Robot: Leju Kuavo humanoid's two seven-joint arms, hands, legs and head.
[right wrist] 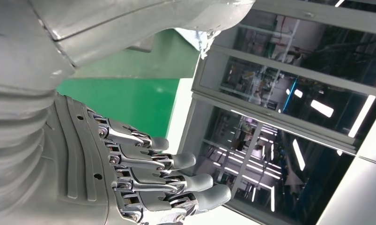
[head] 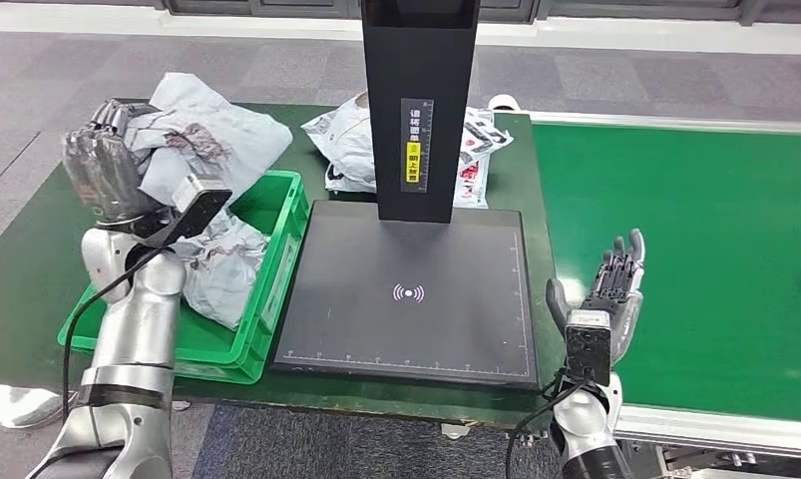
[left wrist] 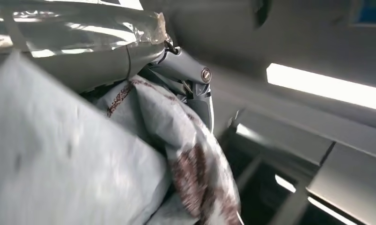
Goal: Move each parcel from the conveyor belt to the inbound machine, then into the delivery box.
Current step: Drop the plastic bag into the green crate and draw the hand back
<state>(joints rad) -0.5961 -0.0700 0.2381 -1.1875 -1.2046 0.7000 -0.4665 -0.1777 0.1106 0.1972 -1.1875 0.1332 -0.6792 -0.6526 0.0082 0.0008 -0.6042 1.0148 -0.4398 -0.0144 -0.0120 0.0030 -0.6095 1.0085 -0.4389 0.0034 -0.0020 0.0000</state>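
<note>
Left hand (head: 105, 172) raised above the far-left corner of the green delivery box (head: 277, 261), fingers clasped on a crumpled grey parcel (head: 208, 135) hanging straight over the box, ready to drop among parcels inside; right hand (head: 607, 299) spread, idle beside the conveyor belt (head: 695, 249).

The left robot hand (left wrist: 186, 79) holds a grey parcel (left wrist: 73, 154). The soft bag lies pressed against the grey thumb cover and bulges out past it. Dark fingers (left wrist: 202, 101) curl around the crumpled plastic. A dark red printed pattern (left wrist: 190, 178) runs across the folds closest to the fingers. Beyond the robot hand, bright light strips (left wrist: 326, 86) show between blurred grey panels.
</note>
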